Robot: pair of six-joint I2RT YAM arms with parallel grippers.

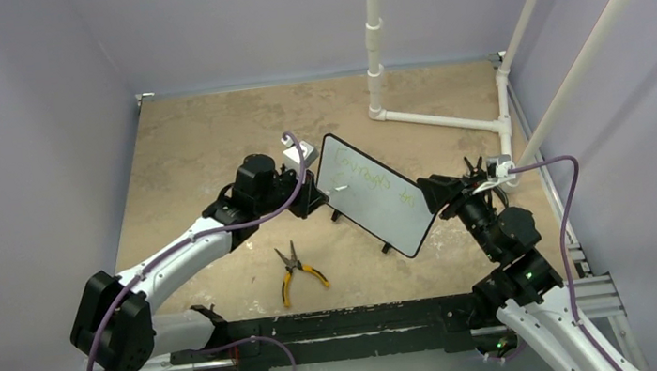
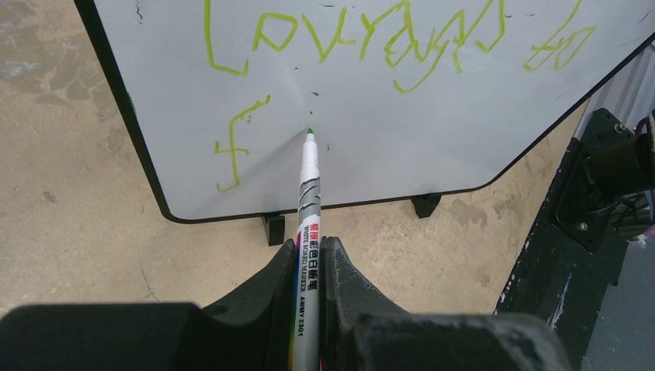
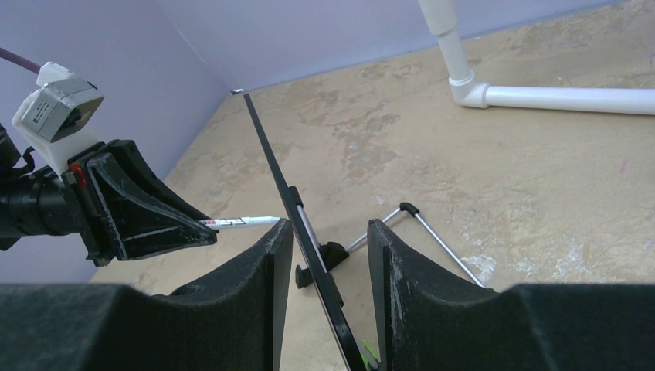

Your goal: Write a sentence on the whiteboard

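The whiteboard [image 1: 373, 194] stands in the middle of the table [image 1: 205, 134], between both grippers. The left gripper [image 2: 310, 249] squeezes a marker [image 2: 310, 178], its tip at the board under the green sentence [image 2: 347, 35]. The right gripper [image 3: 330, 226] is open, with the board's right edge between its jaws.

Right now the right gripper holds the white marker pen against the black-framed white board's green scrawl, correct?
No: the left gripper holds the white marker pen, as the left wrist view shows. Rest stands: tip at the black-framed whiteboard, by the green scrawl.
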